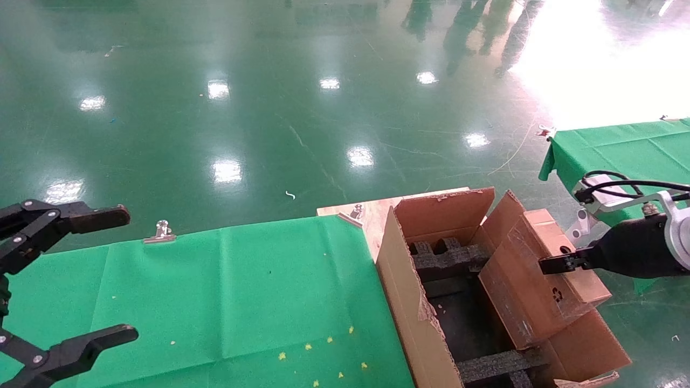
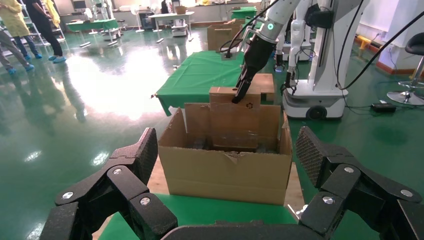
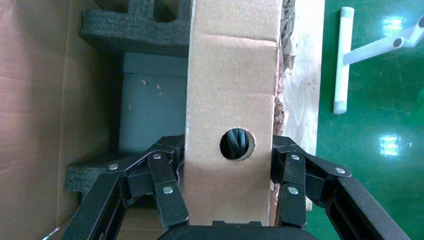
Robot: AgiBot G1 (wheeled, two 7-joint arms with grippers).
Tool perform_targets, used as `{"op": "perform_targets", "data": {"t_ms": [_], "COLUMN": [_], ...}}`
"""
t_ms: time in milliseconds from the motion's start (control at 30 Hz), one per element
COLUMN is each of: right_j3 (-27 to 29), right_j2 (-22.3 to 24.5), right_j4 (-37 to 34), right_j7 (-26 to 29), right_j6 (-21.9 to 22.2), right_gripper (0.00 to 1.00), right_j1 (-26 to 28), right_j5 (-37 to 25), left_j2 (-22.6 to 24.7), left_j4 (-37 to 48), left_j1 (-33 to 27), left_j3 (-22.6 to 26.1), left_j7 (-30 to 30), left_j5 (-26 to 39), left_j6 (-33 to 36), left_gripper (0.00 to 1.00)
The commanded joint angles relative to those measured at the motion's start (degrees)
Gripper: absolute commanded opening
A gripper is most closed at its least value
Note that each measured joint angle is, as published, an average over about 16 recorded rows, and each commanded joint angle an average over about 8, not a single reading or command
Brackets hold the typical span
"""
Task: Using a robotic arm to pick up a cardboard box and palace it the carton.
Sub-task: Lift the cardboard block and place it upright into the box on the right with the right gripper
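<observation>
My right gripper is shut on the cardboard box, a small flat brown box with clear tape and a recycling mark. It holds the box tilted, its lower end inside the right side of the carton. In the right wrist view the gripper clamps the box on both broad sides beside its round hole, above the black foam inserts. The left wrist view shows the carton with the box and the white arm behind it. My left gripper is open and empty over the green table.
The carton stands on a wooden board at the right end of the green-covered table. A metal clip holds the cloth's far edge. A second green table stands at the far right. Several people stand far off.
</observation>
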Motion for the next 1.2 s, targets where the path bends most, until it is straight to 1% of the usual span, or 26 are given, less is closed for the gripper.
{"op": "perform_targets", "data": {"t_ms": [33,300,600,867,1200], "right_j3": [-0.16,-0.65,-1.92,-3.38,-5.28], "right_j2": [-0.19,-0.63,-1.76,-3.20,-5.19], "right_j4": [0.01,0.02,0.01,-0.06,-0.21], "right_j7": [0.50,2.61,5.12,8.18,12.89], "right_j6": [0.22,2.12,4.92,8.83,14.94], "right_gripper": [0.00,0.00,0.00,0.00,0.00], "right_j1": [-0.20,-0.91,-3.37,-6.87,-12.04], "right_j5": [-0.43,-2.93,-5.15,-6.93,-10.46], "left_j2": [0.00,0.00,-0.01,-0.01,-0.01], "left_j4": [0.00,0.00,0.00,0.00,0.00], "left_j1": [0.00,0.00,0.00,0.00,-0.01], "left_j3": [0.00,0.01,0.01,0.02,0.03], "left_j7": [0.00,0.00,0.01,0.01,0.01], "left_j5": [0.00,0.00,-0.01,-0.01,-0.02], "left_j6": [0.00,0.00,-0.01,-0.01,-0.01], "left_gripper": [1.00,1.00,1.00,1.00,1.00]}}
